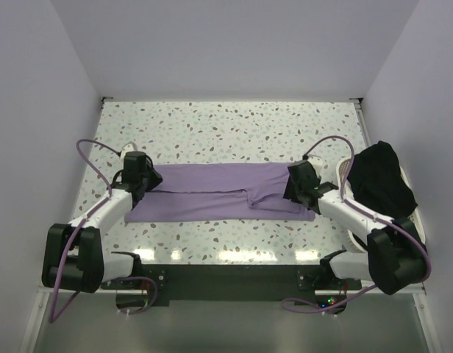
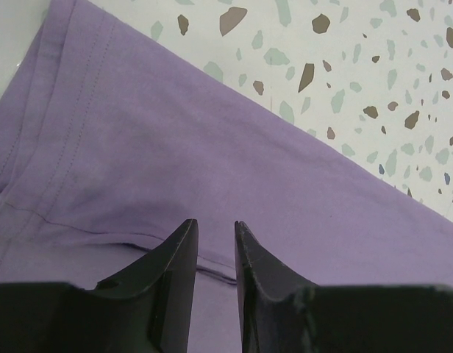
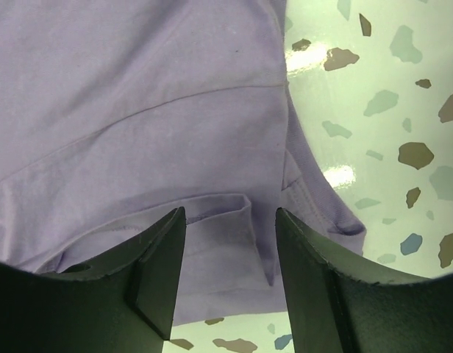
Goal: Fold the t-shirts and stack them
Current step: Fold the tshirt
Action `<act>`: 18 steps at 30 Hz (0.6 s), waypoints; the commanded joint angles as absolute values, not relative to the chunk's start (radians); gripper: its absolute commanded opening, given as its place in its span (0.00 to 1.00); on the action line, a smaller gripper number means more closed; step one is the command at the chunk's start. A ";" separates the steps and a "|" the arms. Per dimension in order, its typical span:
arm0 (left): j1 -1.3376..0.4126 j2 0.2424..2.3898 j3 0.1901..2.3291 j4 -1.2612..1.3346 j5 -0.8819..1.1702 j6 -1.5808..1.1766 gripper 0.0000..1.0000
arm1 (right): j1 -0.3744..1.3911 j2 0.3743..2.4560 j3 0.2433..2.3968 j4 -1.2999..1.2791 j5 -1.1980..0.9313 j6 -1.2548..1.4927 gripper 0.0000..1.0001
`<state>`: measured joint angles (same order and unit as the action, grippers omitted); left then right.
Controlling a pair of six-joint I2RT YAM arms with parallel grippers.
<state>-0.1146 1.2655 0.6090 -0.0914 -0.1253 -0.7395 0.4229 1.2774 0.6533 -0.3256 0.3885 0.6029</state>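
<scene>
Between my claws: pale lavender soft-fabric t-shirt (image 1: 212,193), long axis running claw to claw.
Left claw (image 2: 215,225): slightly apart, over one end.
Right claw (image 3: 230,212): apart, over the other.

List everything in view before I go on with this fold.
purple shirt: 1, lavender, flat strip across mid-table
black shirt: 1, black, heaped on the bin
bin: 1, white, table's right edge
table: 1, pale speckled, under everything
cables: 2, purple, looping off the arms
left arm: 1, white and black, near left
right arm: 1, white and black, near right
left claw: 1, black, narrowly parted over purple shirt's left end
right claw: 1, black, open over its right end
</scene>
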 commanded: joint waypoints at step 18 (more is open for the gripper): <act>-0.121 1.259 0.617 -0.043 -0.101 -0.729 0.31 | 0.390 1.192 0.621 -0.350 0.358 0.617 0.15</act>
<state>-0.1146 1.2655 0.6090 -0.0906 -0.1112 -0.7399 0.3912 1.2427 0.6388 -0.3370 0.3790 0.6128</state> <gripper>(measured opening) 0.309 0.167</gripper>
